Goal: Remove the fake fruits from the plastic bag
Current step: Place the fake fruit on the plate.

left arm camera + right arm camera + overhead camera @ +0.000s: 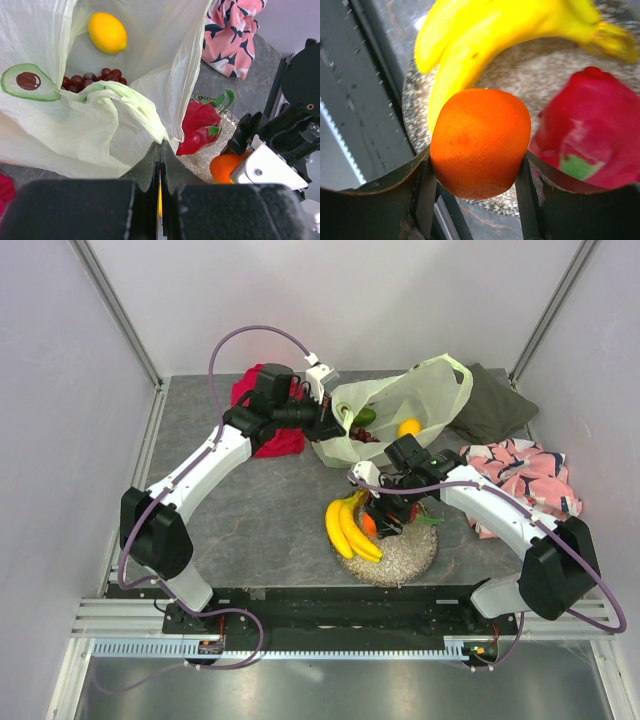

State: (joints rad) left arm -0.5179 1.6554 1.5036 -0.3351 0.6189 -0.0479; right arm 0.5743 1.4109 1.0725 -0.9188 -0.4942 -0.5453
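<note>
The pale yellow-green plastic bag (405, 405) lies open at the back of the table. My left gripper (336, 424) is shut on the bag's rim, seen pinched in the left wrist view (160, 146). Inside the bag (60, 125) are a lemon (107, 32) and dark grapes (92, 80). My right gripper (386, 516) is shut on an orange (480, 130) just above the speckled round dish (412, 558). On the dish lie a banana bunch (350, 530) and a red dragon fruit (590, 135). Other fruits are hidden.
A red cloth (262, 400) lies behind my left arm. An olive cloth (490, 405) is at the back right. A pink patterned cloth (522, 475) lies by my right arm. Walls close in the table on three sides.
</note>
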